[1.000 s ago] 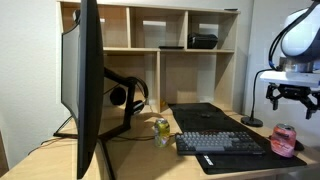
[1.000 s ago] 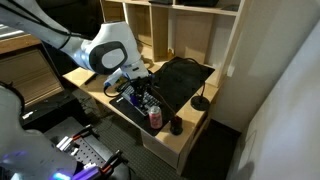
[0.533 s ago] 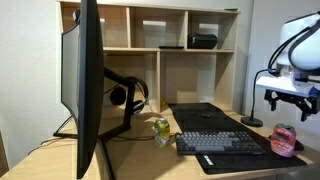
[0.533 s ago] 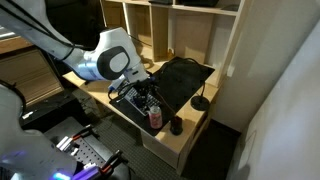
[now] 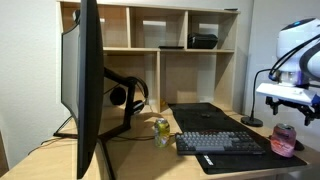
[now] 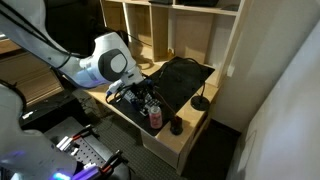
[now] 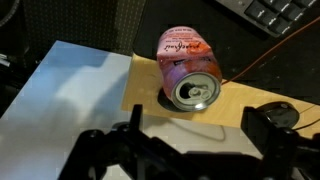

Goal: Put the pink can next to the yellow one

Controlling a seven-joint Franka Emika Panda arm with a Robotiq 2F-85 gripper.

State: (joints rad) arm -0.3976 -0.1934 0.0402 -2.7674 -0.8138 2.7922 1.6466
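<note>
The pink can [image 5: 283, 140] stands upright on the desk's edge beside the keyboard; it also shows in an exterior view [image 6: 155, 117] and in the wrist view [image 7: 186, 66], silvery top up. The yellow one [image 5: 161, 128] stands by the monitor stand, well away from the pink can. My gripper [image 5: 287, 112] hangs open and empty a little above the pink can. In the wrist view the open fingers [image 7: 200, 132] lie just below the can, not touching it. The gripper [image 6: 141, 98] sits close over the can.
A black keyboard [image 5: 220, 143] lies on a dark mat between the two cans. A large monitor [image 5: 88, 80] stands in front, headphones [image 5: 126, 95] hang beside it. A shelf unit [image 5: 160, 50] backs the desk. A small black lamp base [image 5: 247, 121] stands near the pink can.
The gripper has come down and shifted slightly over the pink can. Both cans have stayed put.
</note>
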